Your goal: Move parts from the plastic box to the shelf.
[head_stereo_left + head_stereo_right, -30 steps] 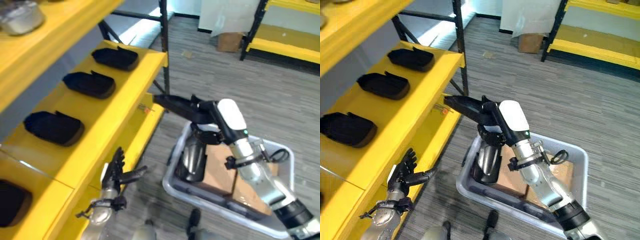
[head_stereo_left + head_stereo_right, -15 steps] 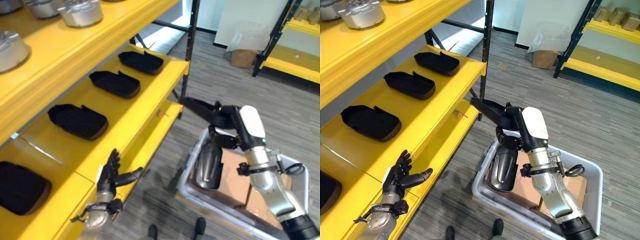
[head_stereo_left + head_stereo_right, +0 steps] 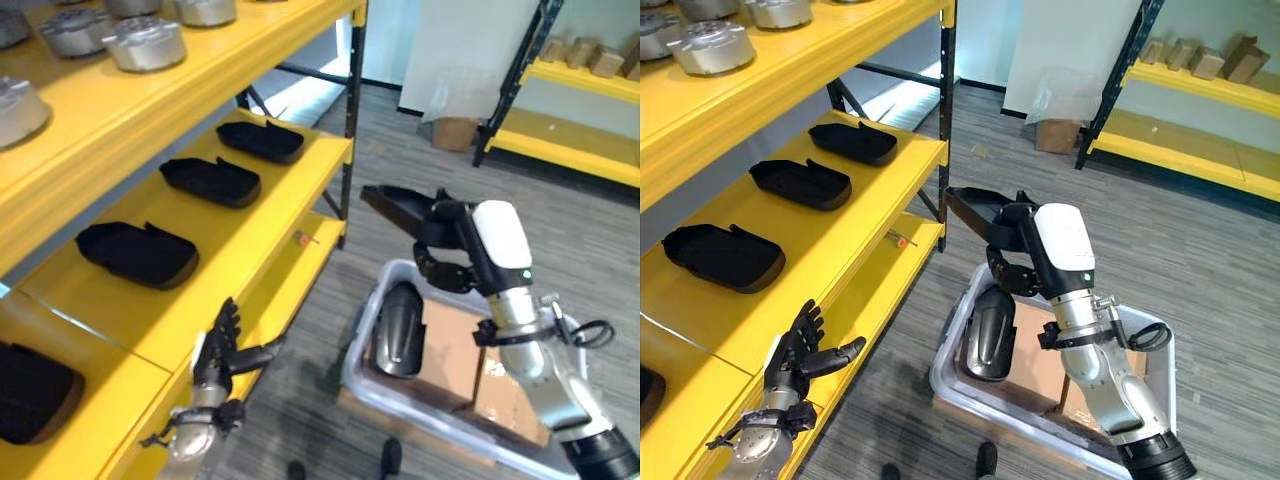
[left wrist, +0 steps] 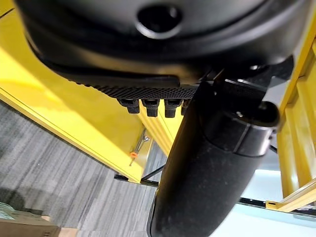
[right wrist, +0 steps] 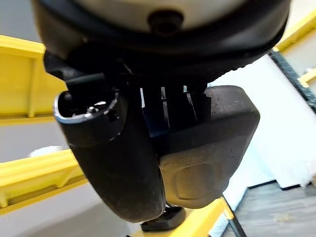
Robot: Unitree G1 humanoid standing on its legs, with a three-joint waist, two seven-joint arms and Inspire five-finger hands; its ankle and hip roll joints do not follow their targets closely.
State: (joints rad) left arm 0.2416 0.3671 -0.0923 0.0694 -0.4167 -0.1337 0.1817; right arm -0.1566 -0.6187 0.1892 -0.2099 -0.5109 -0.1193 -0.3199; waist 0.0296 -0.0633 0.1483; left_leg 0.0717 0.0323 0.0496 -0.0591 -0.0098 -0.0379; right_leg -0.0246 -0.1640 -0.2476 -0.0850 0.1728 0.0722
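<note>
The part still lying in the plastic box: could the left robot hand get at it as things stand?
Probably not. The left robot hand hangs open by the yellow shelf, well aside from the plastic box, and the black part lies beneath the right robot hand, which is nearer.

You see one black part [image 3: 398, 207] gripped in the right hand [image 3: 447, 250] above the grey plastic box [image 3: 362, 362]; another part [image 3: 398, 330] stands inside it, near the yellow shelf [image 3: 250, 225].
</note>
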